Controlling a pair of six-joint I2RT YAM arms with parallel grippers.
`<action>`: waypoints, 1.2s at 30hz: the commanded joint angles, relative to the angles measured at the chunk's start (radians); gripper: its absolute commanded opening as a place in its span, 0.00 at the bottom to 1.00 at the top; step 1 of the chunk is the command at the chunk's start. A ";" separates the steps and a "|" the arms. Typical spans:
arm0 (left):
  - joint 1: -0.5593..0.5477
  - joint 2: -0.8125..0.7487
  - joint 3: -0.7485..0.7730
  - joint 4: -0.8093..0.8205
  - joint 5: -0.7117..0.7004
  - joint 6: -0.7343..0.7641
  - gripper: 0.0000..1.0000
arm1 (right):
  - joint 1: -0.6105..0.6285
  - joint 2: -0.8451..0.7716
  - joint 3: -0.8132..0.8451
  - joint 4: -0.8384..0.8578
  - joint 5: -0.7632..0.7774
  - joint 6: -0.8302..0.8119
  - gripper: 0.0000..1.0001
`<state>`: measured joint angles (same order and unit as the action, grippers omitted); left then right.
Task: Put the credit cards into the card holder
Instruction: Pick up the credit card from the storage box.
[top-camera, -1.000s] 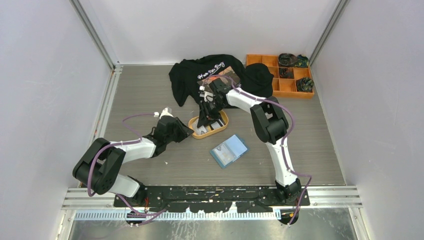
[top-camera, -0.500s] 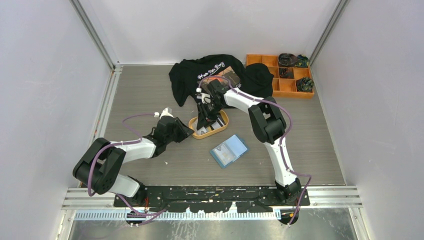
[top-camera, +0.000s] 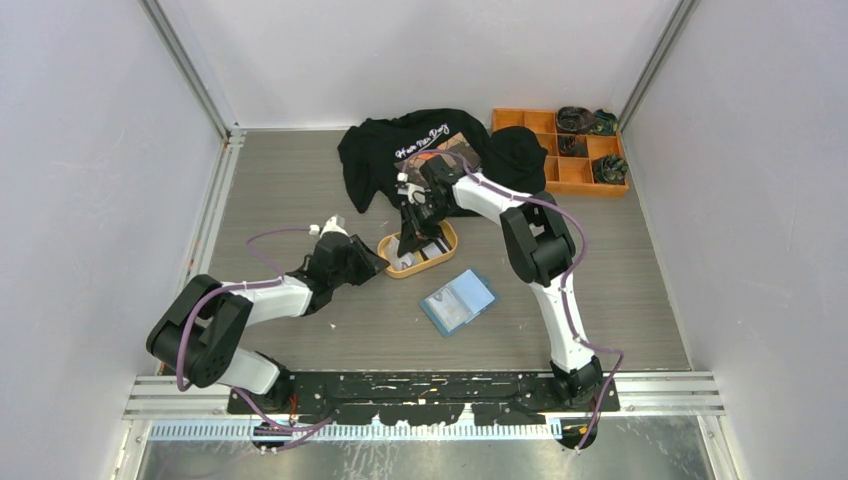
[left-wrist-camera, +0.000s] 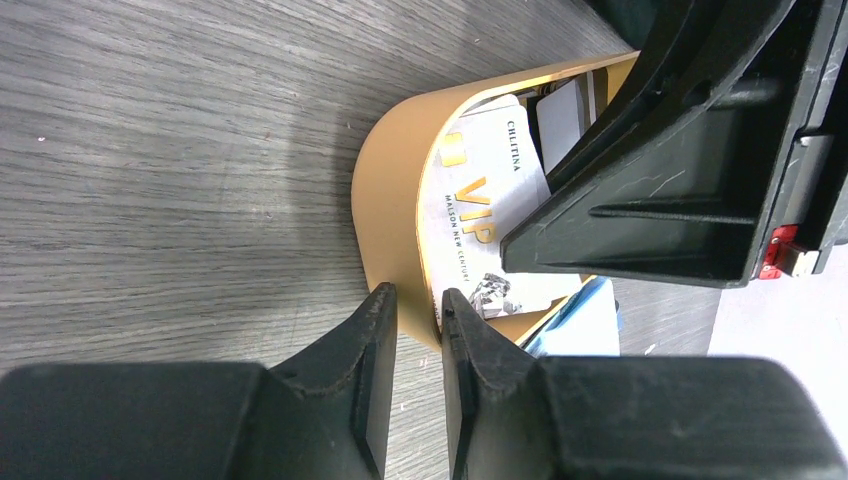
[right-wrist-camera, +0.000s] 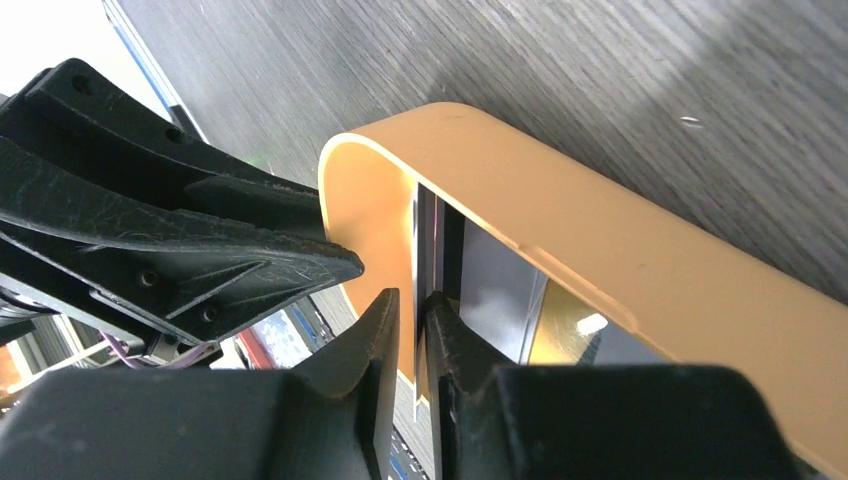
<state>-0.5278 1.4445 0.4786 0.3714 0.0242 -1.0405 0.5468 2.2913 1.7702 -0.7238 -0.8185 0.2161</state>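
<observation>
The teal card holder (top-camera: 458, 301) lies open on the table, near side of the orange oval tray (top-camera: 450, 240). Credit cards sit in the tray: a white VIP card (left-wrist-camera: 490, 200) lies flat, and dark cards stand beside it. My left gripper (top-camera: 372, 262) (left-wrist-camera: 415, 295) is shut on the tray's left rim (left-wrist-camera: 385, 200), one finger inside and one outside. My right gripper (top-camera: 408, 240) (right-wrist-camera: 412, 298) reaches down into the tray. Its jaws straddle the thin edge of an upright card (right-wrist-camera: 415, 240). A slim gap still shows beside the card.
A black T-shirt (top-camera: 410, 150) and a black hat (top-camera: 515, 155) lie behind the tray. An orange compartment box (top-camera: 560, 165) with dark items stands at the back right. The two grippers are very close together at the tray's left end.
The right gripper's jaws have narrowed around the card edge, and its wrist has shifted slightly over the tray. The left gripper and the tray have stayed put.
</observation>
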 joint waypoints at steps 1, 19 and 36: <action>0.006 0.005 -0.008 0.052 0.025 0.008 0.24 | -0.011 -0.041 0.036 0.003 -0.041 0.006 0.19; 0.009 0.008 -0.009 0.061 0.033 0.008 0.28 | -0.049 -0.045 0.031 -0.026 -0.059 0.007 0.21; 0.009 0.011 -0.008 0.063 0.037 0.008 0.29 | -0.073 -0.059 0.017 -0.029 -0.058 0.014 0.06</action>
<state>-0.5220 1.4513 0.4740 0.3794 0.0536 -1.0405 0.4843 2.2913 1.7702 -0.7422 -0.8516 0.2199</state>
